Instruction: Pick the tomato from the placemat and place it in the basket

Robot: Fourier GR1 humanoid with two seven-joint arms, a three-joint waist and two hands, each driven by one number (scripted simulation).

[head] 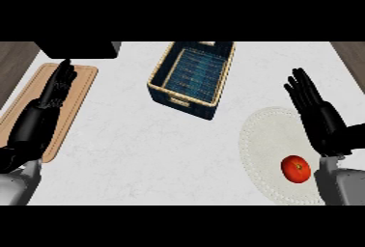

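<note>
Hovering at the right side of the counter, the right hand (324, 118) is open – its fingers straight and pointing away from the robot, holding nothing. It shows over the far right part of the placemat (264, 144), a pale, round, lace-edged mat lying on the white counter (143, 144). The tomato (296, 169) sits on that mat nearer the robot, just beside the grey right forearm (342, 185) and apart from the fingers; it is red and round, with a small dark spot on top.

Moving left from there, the basket (191, 78) stands at the middle of the counter's far side, well apart from the placemat. It is rectangular, with dark blue walls, a pale woven rim and a slatted blue floor, and it sits turned at a slight angle.

Over at the left edge, the left hand (53, 94) is open too – fingers straight, pointing away, resting over a tan wooden cutting board (82, 82) that lies along the counter's left side. A black block (78, 49) sits at the far left corner, just past the board's far end.
</note>
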